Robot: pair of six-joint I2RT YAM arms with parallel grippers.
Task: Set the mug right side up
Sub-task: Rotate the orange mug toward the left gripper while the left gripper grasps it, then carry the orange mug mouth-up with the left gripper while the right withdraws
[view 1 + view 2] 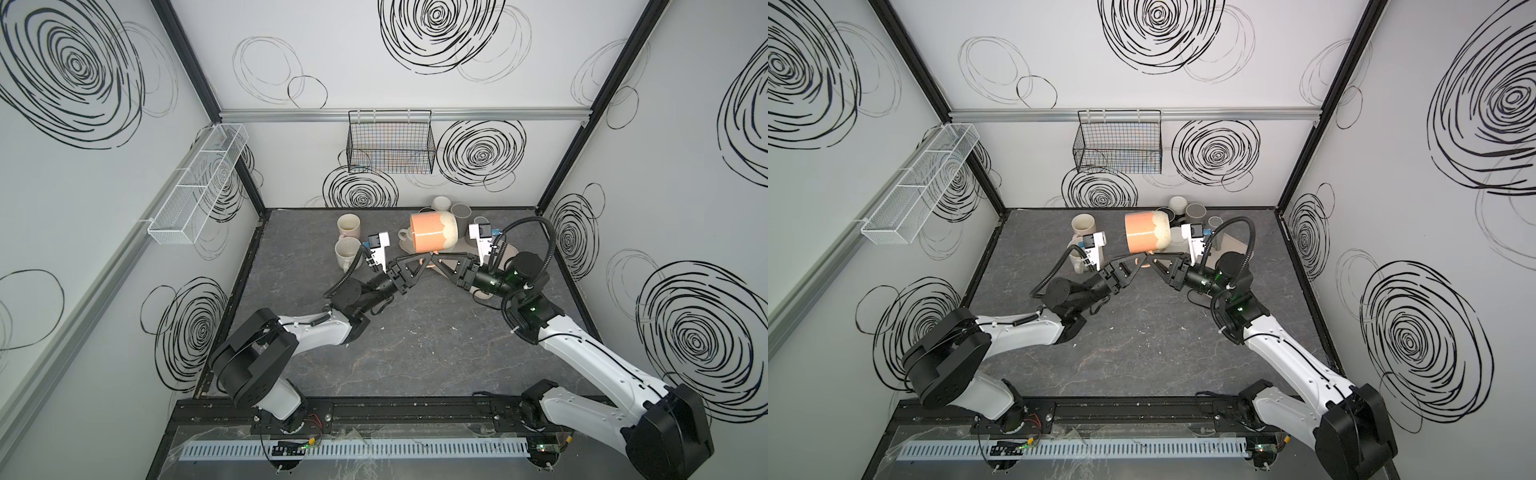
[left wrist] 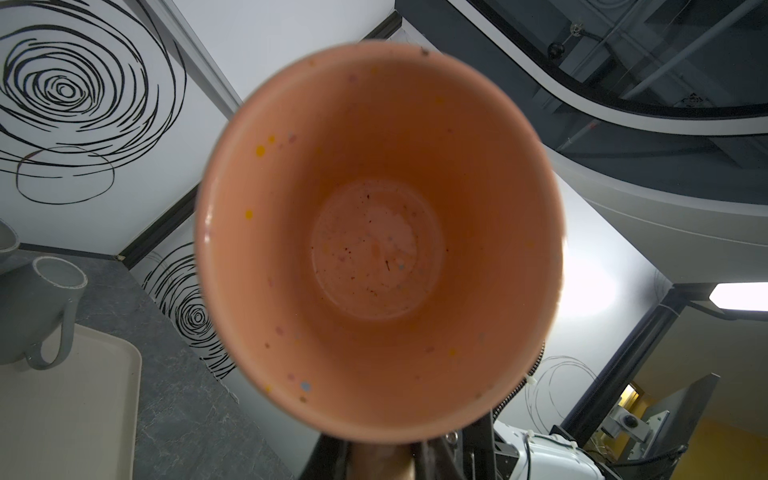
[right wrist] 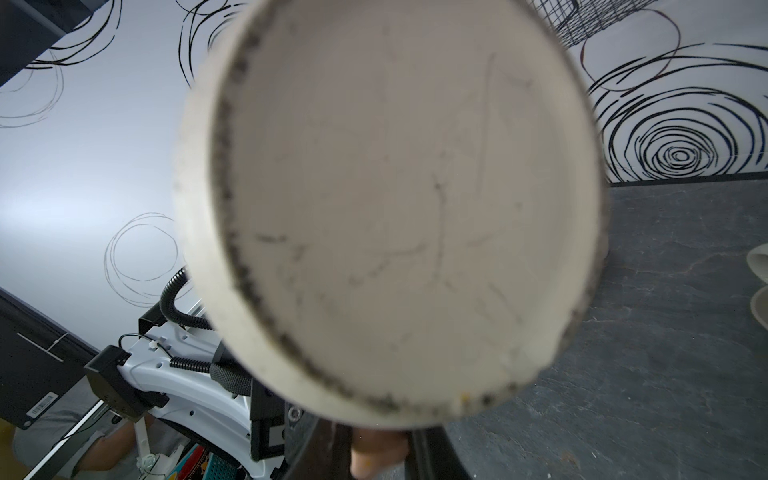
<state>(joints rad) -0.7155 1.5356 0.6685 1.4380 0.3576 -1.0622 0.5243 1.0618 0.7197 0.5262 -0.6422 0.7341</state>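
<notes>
The mug, orange with a cream base, hangs on its side above the back of the table, handle pointing down. My left gripper and right gripper meet beneath it, the left shut on the handle, the right opening. The left wrist view looks straight into the mug's orange inside, with the handle between the left gripper's dark fingers. The mug's cream underside fills the right wrist view, where the right gripper has its fingers on either side of the handle.
Two cream mugs stand upright behind my left gripper. Grey mugs and a beige tray are at the back right. A black wire basket hangs on the back wall and a white mesh basket on the left wall.
</notes>
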